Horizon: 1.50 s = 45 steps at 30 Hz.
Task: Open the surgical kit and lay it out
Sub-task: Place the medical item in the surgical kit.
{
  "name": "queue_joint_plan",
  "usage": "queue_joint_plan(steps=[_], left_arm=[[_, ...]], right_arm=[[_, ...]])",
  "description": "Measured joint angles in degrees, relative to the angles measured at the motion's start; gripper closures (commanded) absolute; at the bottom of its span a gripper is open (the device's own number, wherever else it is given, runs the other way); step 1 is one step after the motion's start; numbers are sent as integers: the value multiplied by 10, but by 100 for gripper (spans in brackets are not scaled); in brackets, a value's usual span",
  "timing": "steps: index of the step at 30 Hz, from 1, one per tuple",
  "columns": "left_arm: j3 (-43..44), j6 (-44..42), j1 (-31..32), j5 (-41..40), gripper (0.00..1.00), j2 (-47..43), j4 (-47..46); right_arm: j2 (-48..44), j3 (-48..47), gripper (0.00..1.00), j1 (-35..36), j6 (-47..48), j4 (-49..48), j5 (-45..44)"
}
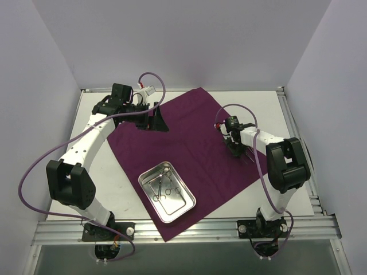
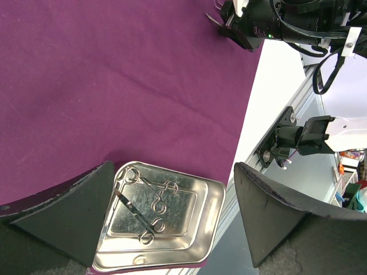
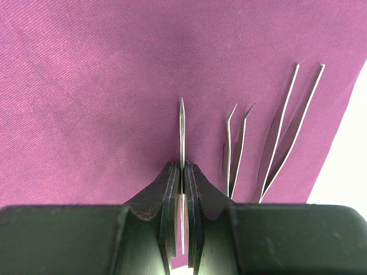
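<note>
The dark purple cloth (image 1: 189, 132) (image 2: 114, 86) (image 3: 86, 86) lies spread flat on the white table. Near its front corner sits the steel tray (image 1: 172, 217) (image 2: 215, 212), holding ring-handled instruments (image 1: 165, 186) (image 2: 146, 200). My right gripper (image 1: 237, 150) (image 3: 182, 167) is low over the cloth's right side, shut on a thin pointed pair of tweezers (image 3: 182, 126). To its right, two more tweezers (image 3: 235, 143) (image 3: 287, 132) lie side by side on the cloth. My left gripper (image 1: 153, 119) (image 2: 173, 172) hangs open above the cloth's back left part, holding nothing.
Bare white table (image 1: 123, 183) (image 3: 350, 166) shows on both sides of the cloth. An aluminium rail (image 1: 189, 229) runs along the front edge, with both arm bases bolted to it. White walls close in the left, back and right.
</note>
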State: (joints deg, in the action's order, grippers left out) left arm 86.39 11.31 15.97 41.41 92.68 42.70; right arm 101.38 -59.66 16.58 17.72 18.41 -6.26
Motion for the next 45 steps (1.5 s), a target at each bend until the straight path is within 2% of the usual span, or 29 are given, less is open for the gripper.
queue_joint_plan(steps=[7,28,34,45], left_arm=[[0,0,0,0,6,0,0],[0,5,0,-5,6,0,13],[0,8,-2,-4,6,0,12],[0,16,-4,9,6,0,13]], right_arm=[[0,0,86,0,2,0,-2],[-3,4,81,1,2,-7,-9],[-7,8,72,2,4,-9,-14],[-12,12,69,4,4,-11,-19]])
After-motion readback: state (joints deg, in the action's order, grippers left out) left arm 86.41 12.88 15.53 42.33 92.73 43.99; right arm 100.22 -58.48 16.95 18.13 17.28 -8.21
